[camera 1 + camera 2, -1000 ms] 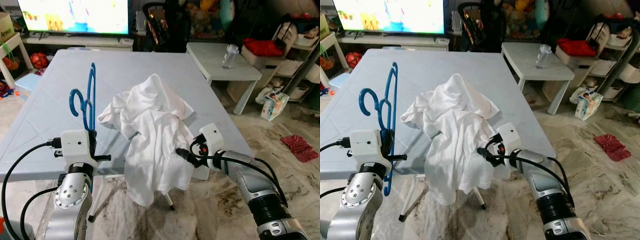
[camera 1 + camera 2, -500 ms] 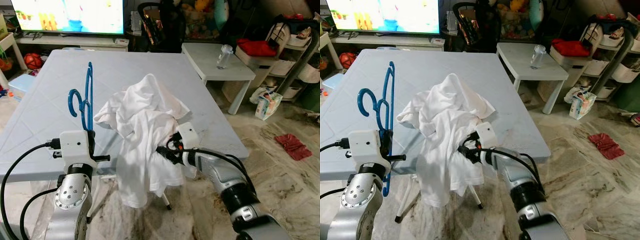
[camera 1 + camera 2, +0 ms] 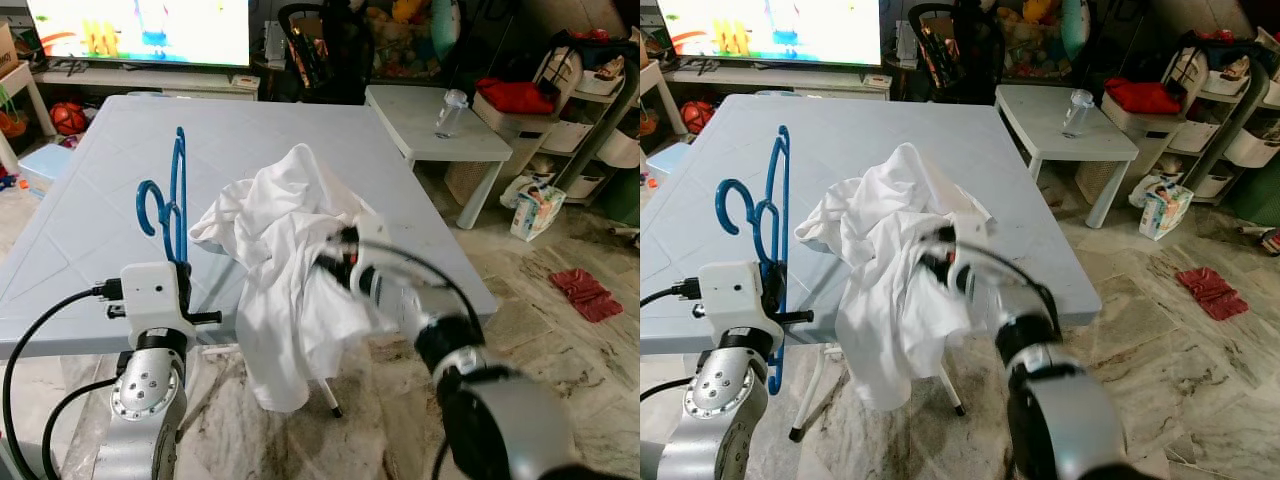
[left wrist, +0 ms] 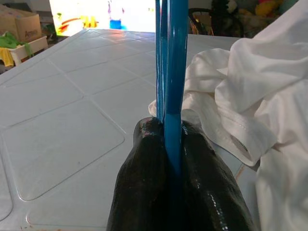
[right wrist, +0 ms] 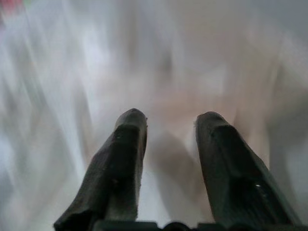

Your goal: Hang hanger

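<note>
Blue plastic hanger point(image 3: 172, 205) stands upright, pinched in our left end effector point(image 4: 172, 144). Our right end effector point(image 5: 166, 126), fingers apart, reaches the crumpled white cloth shirt point(image 3: 290, 260) on the pale blue surface point(image 3: 90, 215).

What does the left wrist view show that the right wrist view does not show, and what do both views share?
Left wrist view alone: the left tool shut on the blue hanger, which stands upright between its black fingers; the pale table top; a bright screen far behind.

Right wrist view alone: the right tool with its fingers apart and nothing between them, in a picture blurred by motion.

Both: the white shirt, crumpled, ahead of the tool.
</note>
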You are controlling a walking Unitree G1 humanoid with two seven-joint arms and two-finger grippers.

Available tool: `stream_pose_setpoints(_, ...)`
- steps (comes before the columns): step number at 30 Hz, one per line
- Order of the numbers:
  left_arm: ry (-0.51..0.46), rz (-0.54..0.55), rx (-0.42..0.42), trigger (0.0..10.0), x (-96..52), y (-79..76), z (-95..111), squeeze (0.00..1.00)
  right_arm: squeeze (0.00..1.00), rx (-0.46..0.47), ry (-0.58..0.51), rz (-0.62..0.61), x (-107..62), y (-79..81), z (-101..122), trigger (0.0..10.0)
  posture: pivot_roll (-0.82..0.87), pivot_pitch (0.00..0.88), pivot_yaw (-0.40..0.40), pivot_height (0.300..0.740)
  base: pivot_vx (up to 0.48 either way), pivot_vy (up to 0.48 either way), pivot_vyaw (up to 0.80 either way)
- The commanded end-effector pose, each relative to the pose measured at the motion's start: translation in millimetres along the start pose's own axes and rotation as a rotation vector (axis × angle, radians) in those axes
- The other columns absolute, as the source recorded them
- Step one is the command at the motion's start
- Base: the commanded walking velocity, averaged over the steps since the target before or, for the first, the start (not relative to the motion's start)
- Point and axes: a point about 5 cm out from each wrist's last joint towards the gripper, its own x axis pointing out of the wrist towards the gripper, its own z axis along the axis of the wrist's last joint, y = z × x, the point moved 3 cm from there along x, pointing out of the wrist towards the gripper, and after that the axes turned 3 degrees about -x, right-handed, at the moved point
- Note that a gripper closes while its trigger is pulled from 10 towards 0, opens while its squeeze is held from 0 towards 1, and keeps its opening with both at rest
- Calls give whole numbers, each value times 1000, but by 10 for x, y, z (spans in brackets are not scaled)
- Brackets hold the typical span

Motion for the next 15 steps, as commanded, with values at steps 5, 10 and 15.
stream_pose_setpoints(5, 20, 17, 3, 10000, -11, 6, -42, 0, 0, 143, -337, -50, -80, 10, 1013, 0, 169, 0, -133, 740, 0, 0, 0)
stream_pose_setpoints(10, 19, 27, 2, 10000, -21, 15, -43, 0, 0, 119, -478, -21, -197, 146, 1557, 0, 178, 0, -144, 740, 0, 0, 0)
stream_pose_setpoints(15, 21, 34, 0, 10000, -41, 19, -50, 0, 43, -120, -356, 40, -89, 276, 1257, 10000, 177, 0, -149, 740, 0, 0, 0)
